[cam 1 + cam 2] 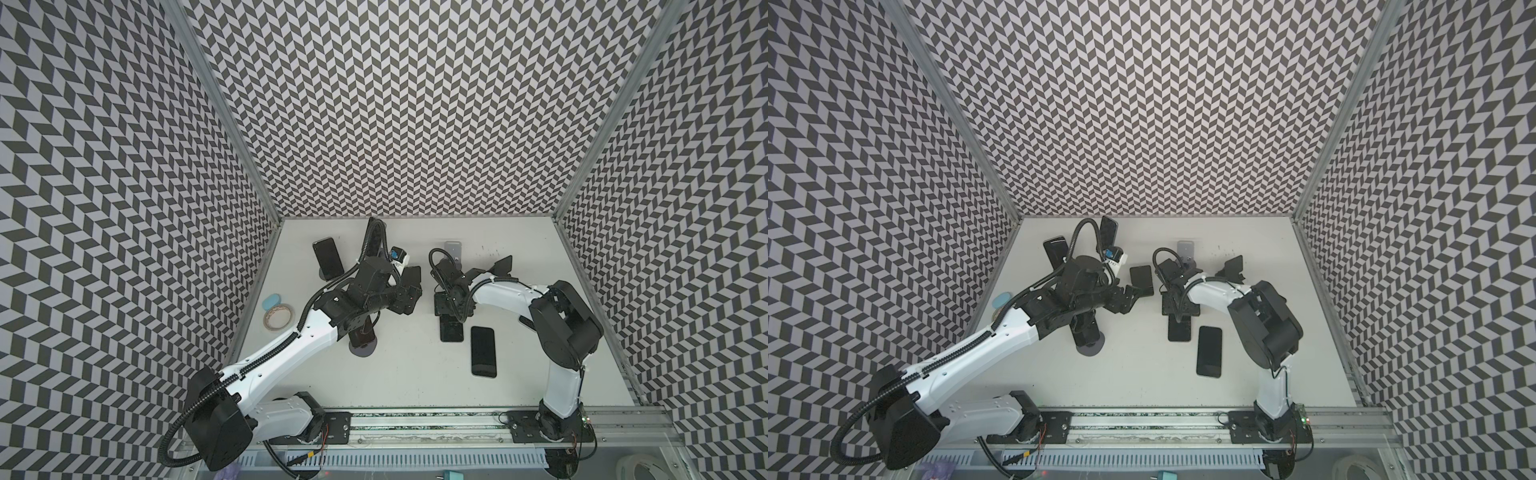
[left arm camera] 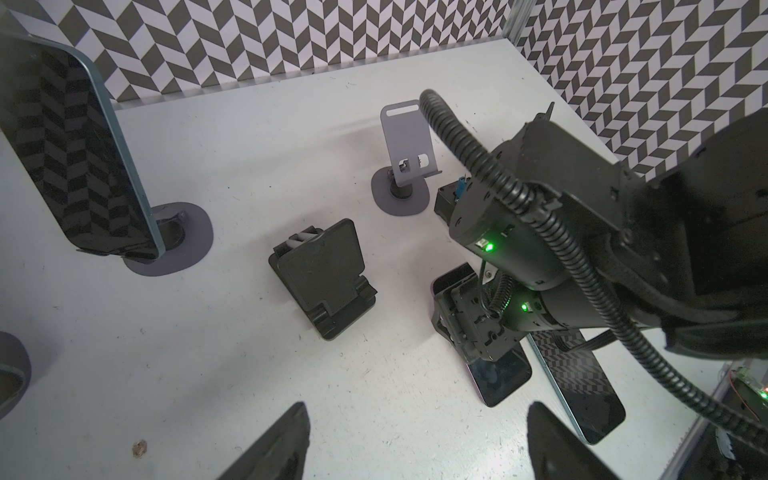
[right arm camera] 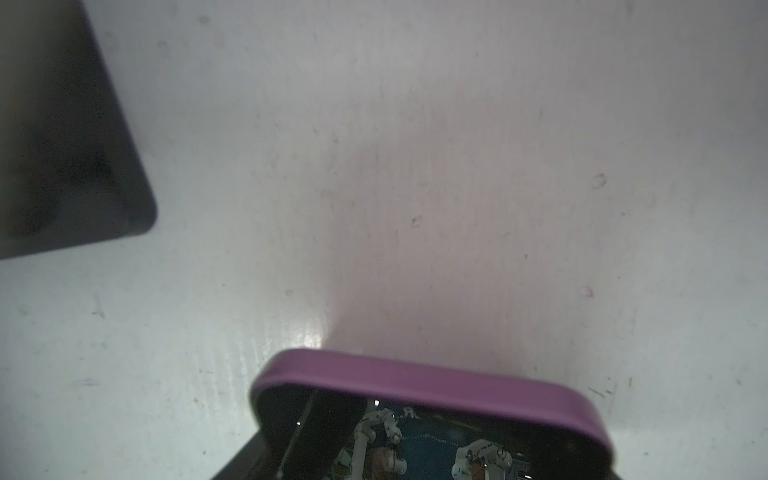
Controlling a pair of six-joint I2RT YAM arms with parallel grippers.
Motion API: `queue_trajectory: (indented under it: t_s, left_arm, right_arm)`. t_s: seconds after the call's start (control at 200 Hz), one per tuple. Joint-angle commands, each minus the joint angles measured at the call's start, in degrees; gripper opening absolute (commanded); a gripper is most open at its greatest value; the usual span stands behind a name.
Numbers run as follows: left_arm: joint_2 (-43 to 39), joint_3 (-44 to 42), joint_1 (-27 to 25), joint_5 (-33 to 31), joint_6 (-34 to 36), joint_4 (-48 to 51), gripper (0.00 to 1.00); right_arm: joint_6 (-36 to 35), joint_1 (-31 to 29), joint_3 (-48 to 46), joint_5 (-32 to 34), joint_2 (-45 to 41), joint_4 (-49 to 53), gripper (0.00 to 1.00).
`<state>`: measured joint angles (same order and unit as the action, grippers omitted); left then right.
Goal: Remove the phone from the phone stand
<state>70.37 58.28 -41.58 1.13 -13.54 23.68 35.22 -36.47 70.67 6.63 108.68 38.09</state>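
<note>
Slippage is the principal hazard. The purple-edged phone (image 1: 452, 332) is found at the centre of the table (image 1: 395, 374), clear of the empty grey phone stand (image 1: 453, 250) above it in the frame. It is straddled by the right gripper (image 1: 447, 311), whose jaws are hidden, so a grip cannot be confirmed. If the phone is released while tilted, it may be dropped against the black phone (image 1: 483, 351) just beside it. The left gripper (image 2: 419, 451) is held wide and empty. A stand-mounted phone (image 1: 360, 337) under that arm could be toppled if the arm is swung.
</note>
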Motion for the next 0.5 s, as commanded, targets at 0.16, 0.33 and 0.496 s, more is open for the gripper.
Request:
queue_trajectory:
  t_s: [0.16,0.33,0.496]
  left_arm:
    - [-0.9,-0.4,0.4,0.0,0.3,-0.3,0.83]
    - [-0.6,-0.3,0.4,0.3,0.4,-0.4,0.82]
    - [-0.4,0.1,0.4,0.3,0.5,-0.5,0.83]
  right_arm:
    - [0.8,0.1,-1.7,2.7,2.2,-1.7,0.65]
    - [0.8,0.0,-2.3,2.8,1.9,-1.8,0.66]
    - [1.0,0.0,-2.5,2.8,1.8,-2.2,0.68]
